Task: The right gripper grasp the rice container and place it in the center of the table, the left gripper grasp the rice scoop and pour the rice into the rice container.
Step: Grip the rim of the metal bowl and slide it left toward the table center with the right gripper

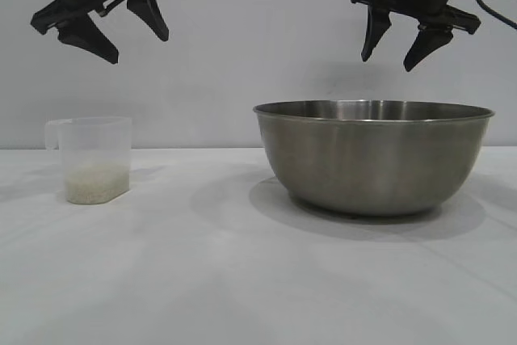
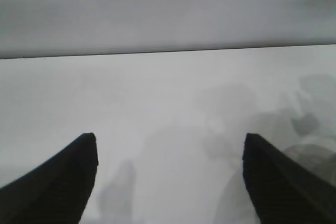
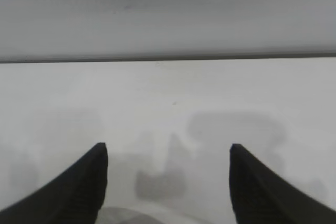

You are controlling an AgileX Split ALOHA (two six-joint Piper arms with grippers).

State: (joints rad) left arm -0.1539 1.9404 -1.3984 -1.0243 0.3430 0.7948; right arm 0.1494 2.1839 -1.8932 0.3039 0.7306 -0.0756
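In the exterior view the stainless-steel mixing bowl point(image 1: 373, 157), which is the rice container, stands upright on the white counter point(image 1: 202, 264) in the right half of the frame, a little to the right of the middle. No grains can be seen inside it from this level angle, because only its outer wall, its thin rolled rim and a strip of the far inner wall show. The rice scoop point(image 1: 93, 159), a small cup of frosted plastic, stands upright at the left of the frame, well apart from the bowl, with its small handle turned to the left edge. A low layer of white rice point(image 1: 96, 183) lies in the bottom of the cup. The left claw point(image 1: 136, 38) hangs in the upper left corner, above the cup and not touching it; its two pointed fingers are spread and nothing is between them. The right claw point(image 1: 393, 56) hangs in the upper right of the frame, above the bowl and clear of the rim, and its fingers are also spread and empty. In the left wrist view the two dark fingertips point(image 2: 63, 182) stand far apart over the bare counter. The right wrist view shows the same: two fingertips point(image 3: 73, 187) apart, and a grey curved edge at the bottom border, too blurred to name.
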